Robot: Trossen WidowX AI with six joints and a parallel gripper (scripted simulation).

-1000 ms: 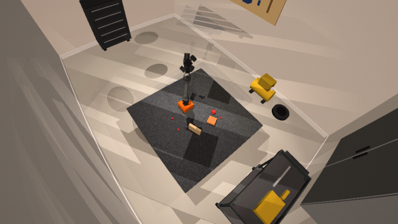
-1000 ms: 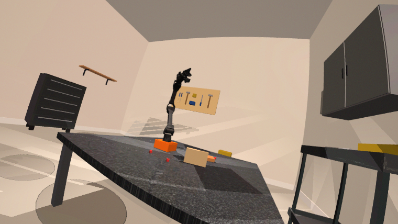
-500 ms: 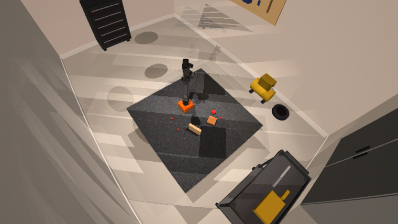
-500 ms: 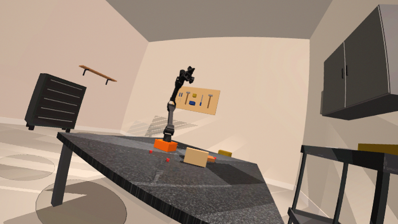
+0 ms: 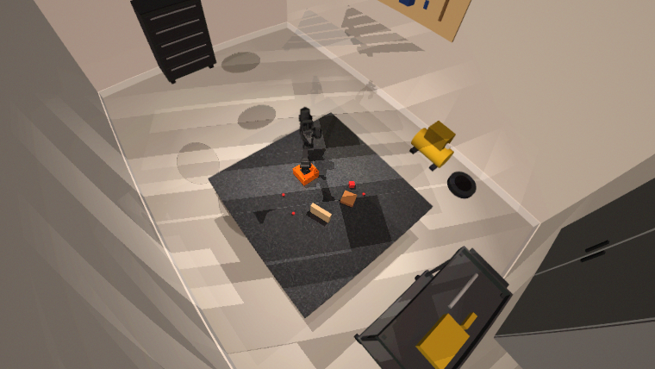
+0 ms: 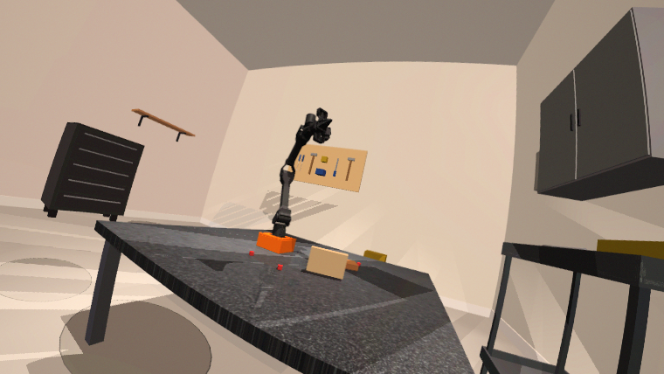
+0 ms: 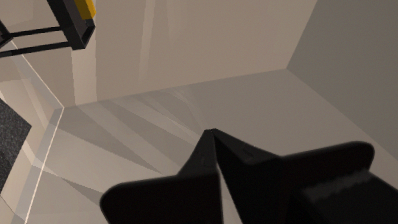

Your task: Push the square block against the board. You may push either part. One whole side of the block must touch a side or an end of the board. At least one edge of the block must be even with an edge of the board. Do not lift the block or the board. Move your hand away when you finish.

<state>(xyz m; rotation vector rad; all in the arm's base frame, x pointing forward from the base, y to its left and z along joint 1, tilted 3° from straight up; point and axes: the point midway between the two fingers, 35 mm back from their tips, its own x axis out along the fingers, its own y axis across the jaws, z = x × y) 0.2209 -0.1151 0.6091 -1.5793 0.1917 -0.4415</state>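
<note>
1. And here's the black arm (image 5: 306, 118) (image 6: 285, 195), rising tall from its orange base (image 5: 304, 181) (image 6: 278, 247), the wrist bent over high above the dark table (image 5: 293, 284) (image 6: 297, 301).
2. The gripper (image 5: 308, 142) (image 6: 330, 121) (image 7: 210, 135) is up in the air, well apart from both task parts; its fingers are clenched together, tip to tip, with nothing between them.
3. Over to the containers: the black drawer chest (image 5: 183, 43) (image 6: 95, 169) stands with its drawers shut, contents hidden, and the dark wall cabinet (image 5: 595, 275) (image 6: 604, 101) has both doors closed, so its inside can't be seen either.
4. The dark cart (image 5: 411, 292) (image 6: 571, 260) (image 7: 68, 22) carries a yellow item (image 5: 443, 341) (image 6: 632, 248) (image 7: 86, 7).
5. Now the play itself: the orange-brown square block (image 5: 348, 198) (image 6: 353, 265) sits on the table near the pale board (image 5: 320, 213) (image 6: 327, 262), which stands upright on a long narrow edge. There's a gap between them; no sides meet.
6. A red cube (image 5: 352, 184) lies just beside the block.
</note>
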